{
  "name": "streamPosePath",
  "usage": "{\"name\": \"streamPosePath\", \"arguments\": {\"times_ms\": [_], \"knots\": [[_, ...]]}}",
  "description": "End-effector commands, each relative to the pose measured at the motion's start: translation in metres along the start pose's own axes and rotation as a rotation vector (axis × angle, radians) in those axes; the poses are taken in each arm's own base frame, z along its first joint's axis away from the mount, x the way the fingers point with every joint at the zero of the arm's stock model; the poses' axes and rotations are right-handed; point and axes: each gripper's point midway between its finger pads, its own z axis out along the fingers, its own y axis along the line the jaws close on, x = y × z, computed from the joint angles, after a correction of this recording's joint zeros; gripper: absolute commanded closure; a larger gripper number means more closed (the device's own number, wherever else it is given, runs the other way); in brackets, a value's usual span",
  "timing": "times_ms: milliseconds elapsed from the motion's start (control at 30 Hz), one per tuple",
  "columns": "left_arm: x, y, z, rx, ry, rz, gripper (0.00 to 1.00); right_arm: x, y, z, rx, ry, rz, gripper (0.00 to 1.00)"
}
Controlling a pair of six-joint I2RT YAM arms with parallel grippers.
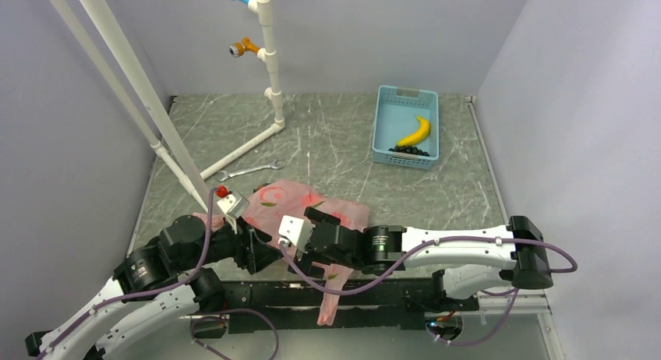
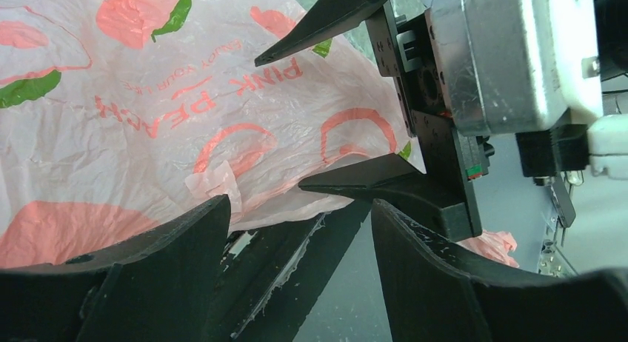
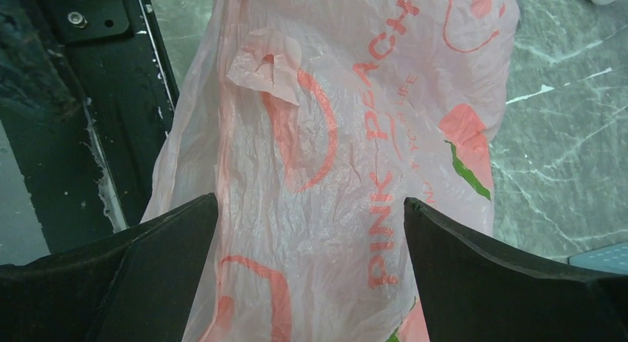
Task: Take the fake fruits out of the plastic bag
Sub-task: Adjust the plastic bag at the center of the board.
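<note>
The pink plastic bag [image 1: 331, 206], printed with red fruit shapes and green leaves, lies crumpled flat on the table near the front, one handle hanging over the front edge. Fake fruits show in the blue basket; whether any are inside the bag cannot be told. My left gripper [image 1: 263, 255] is open and empty at the bag's near left edge; in the left wrist view [image 2: 300, 242] the bag [image 2: 148, 120] lies just beyond its fingertips. My right gripper [image 1: 305, 260] is open, its fingers astride the bag [image 3: 318, 149] in the right wrist view [image 3: 311, 216]. Its fingers [image 2: 370, 185] show in the left wrist view.
A blue basket [image 1: 405, 92] at the back right holds a yellow banana [image 1: 415, 132] and a black grape bunch [image 1: 409, 151]. A wrench [image 1: 249, 171] lies by the white pipe frame [image 1: 269, 64]. A small red part shows at my left wrist. A black rail [image 1: 390, 291] runs along the front.
</note>
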Motion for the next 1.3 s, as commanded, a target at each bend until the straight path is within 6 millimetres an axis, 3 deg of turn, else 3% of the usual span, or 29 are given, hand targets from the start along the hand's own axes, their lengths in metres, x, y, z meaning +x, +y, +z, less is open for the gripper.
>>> {"name": "streamPosePath", "arguments": {"times_ms": [0,67,133,167,267,300,467,633,833,1033,1100,1200,1267], "knots": [[-0.009,-0.009,-0.001,0.033,-0.017,0.011,0.25,-0.001,-0.012,0.005,0.086,-0.006,-0.023,0.01],[-0.008,-0.009,0.001,0.033,-0.009,0.010,0.26,0.002,-0.025,0.011,0.177,0.001,-0.018,0.01],[-0.007,-0.008,0.003,0.028,-0.003,0.008,0.26,0.002,-0.042,0.014,0.295,-0.007,0.000,0.10],[-0.006,-0.008,0.003,0.029,0.000,0.006,0.27,-0.001,-0.049,0.013,0.341,-0.024,0.019,0.20],[-0.006,-0.007,0.003,0.026,-0.005,-0.002,0.31,-0.011,-0.060,0.009,0.376,-0.095,0.083,0.65],[-0.007,-0.007,0.003,0.024,-0.009,-0.004,0.31,-0.017,-0.063,0.004,0.373,-0.126,0.106,0.73],[-0.013,-0.008,0.002,0.022,-0.038,-0.016,0.32,-0.036,-0.053,-0.010,0.255,-0.231,0.171,0.98],[-0.017,-0.010,0.018,0.030,-0.022,-0.012,0.33,-0.043,-0.058,-0.025,0.192,-0.301,0.248,1.00],[-0.011,0.022,0.045,-0.134,0.033,-0.021,0.43,-0.048,-0.069,-0.035,0.124,-0.358,0.282,1.00],[0.053,0.062,0.062,-0.237,0.158,-0.130,0.56,-0.053,-0.106,-0.041,0.161,-0.392,0.337,1.00],[0.088,0.081,0.061,-0.287,0.191,-0.202,0.59,-0.061,-0.124,-0.043,0.181,-0.412,0.353,1.00],[0.111,0.087,0.066,-0.251,0.157,-0.303,0.60,-0.072,-0.153,-0.039,0.205,-0.430,0.360,1.00],[0.113,0.087,0.070,-0.225,0.119,-0.338,0.62,-0.077,-0.169,-0.032,0.224,-0.423,0.341,1.00]]}}
